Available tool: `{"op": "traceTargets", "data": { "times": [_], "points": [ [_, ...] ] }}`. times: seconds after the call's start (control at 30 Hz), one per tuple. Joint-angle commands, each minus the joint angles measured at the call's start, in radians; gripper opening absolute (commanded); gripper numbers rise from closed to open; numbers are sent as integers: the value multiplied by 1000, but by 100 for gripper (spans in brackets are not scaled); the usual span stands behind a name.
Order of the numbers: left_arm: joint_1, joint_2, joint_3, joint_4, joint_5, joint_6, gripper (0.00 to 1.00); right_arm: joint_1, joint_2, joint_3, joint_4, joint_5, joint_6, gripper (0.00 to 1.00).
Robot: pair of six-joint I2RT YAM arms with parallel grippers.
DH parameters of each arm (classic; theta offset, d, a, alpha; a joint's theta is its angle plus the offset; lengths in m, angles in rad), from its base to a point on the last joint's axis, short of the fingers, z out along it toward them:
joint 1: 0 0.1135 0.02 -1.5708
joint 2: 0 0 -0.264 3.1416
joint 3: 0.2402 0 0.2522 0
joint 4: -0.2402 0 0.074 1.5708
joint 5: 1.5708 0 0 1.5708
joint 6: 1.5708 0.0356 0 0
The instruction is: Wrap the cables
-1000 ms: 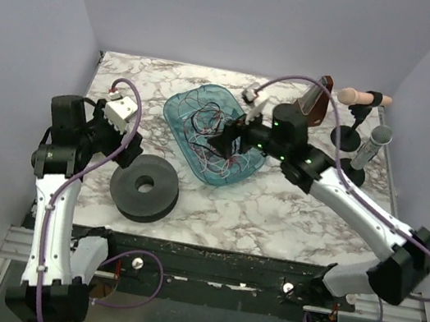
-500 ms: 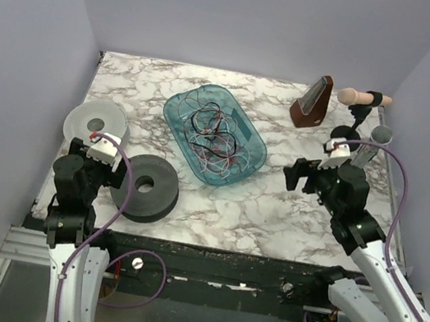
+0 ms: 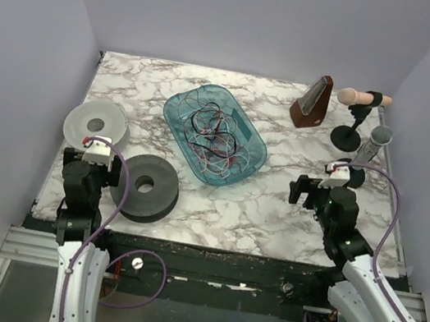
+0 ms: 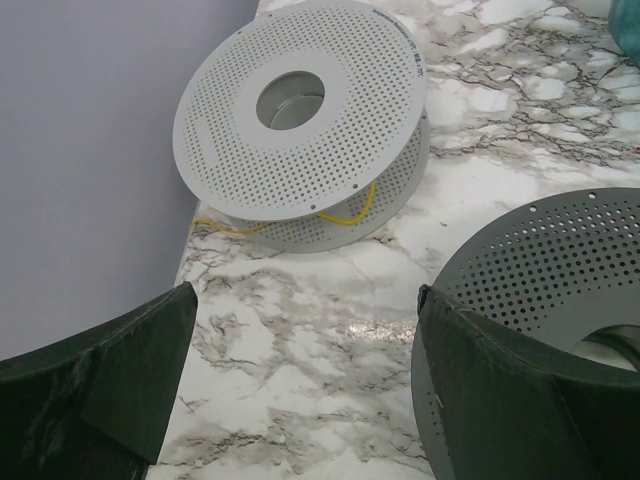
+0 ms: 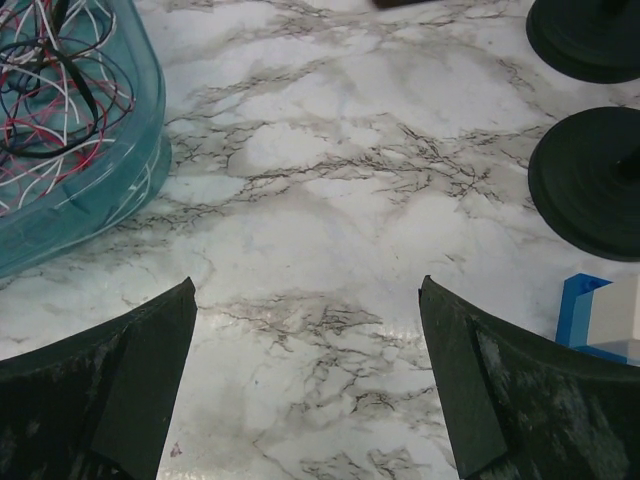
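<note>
The cables (image 3: pixel 213 133) are a tangle of thin red, black, white and pink wires lying loose in a teal tray (image 3: pixel 181 110) at mid-table. In the right wrist view the cables (image 5: pixel 48 82) and the tray wall (image 5: pixel 110 190) show at the upper left. My right gripper (image 3: pixel 307 191) hovers over bare marble to the right of the tray, open and empty (image 5: pixel 305 375). Near the front left edge my left gripper (image 3: pixel 91 163) is also open and empty (image 4: pixel 305 380), between a white spool and a dark one.
A white perforated spool (image 4: pixel 300 110) carrying a bit of yellow wire lies at the left; a dark grey spool (image 3: pixel 144 187) lies beside it. A metronome (image 3: pixel 311 101) and black round-based stands (image 5: pixel 590 195) occupy the back right. A blue-and-white block (image 5: pixel 600 320) sits near my right fingers.
My right arm has drawn back from the tray to the near right with its jaws fully open. The left arm has pulled back to the front edge, uncovering the white spool.
</note>
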Motion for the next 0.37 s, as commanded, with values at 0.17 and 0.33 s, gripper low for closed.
{"op": "traceTargets", "data": {
  "times": [0.17, 0.33],
  "points": [
    [-35, -10, -9, 67, -56, -45, 99, -8, -48, -57, 127, 78, -5, 100],
    [-49, -13, -10, 83, -88, -69, 99, -9, -74, -71, 133, 92, -13, 100]
  ]
}}
